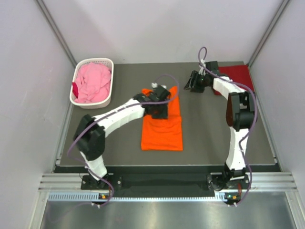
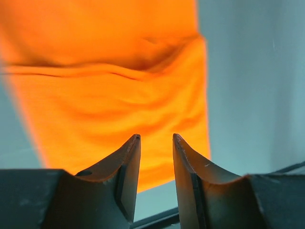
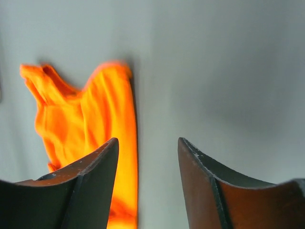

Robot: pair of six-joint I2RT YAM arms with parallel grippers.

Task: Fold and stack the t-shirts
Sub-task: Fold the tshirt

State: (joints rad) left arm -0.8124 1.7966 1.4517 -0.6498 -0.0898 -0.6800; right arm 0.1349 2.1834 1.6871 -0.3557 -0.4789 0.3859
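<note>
The bright orange t-shirt [image 1: 163, 128] lies folded into a long strip in the middle of the table; it also shows in the left wrist view [image 2: 109, 90] and the right wrist view [image 3: 90, 129]. My left gripper [image 1: 158, 110] hovers over its far half, jaws open and empty [image 2: 156, 137]. My right gripper [image 1: 194, 82] is open and empty [image 3: 147, 140] over bare table, right of the shirt's far end. The dark red t-shirt [image 1: 237, 74] lies folded at the far right corner. The pink t-shirt [image 1: 93, 82] is bunched in the basket.
The white plastic lattice basket [image 1: 106, 100] stands at the far left of the table. White walls and metal rails close in the table on three sides.
</note>
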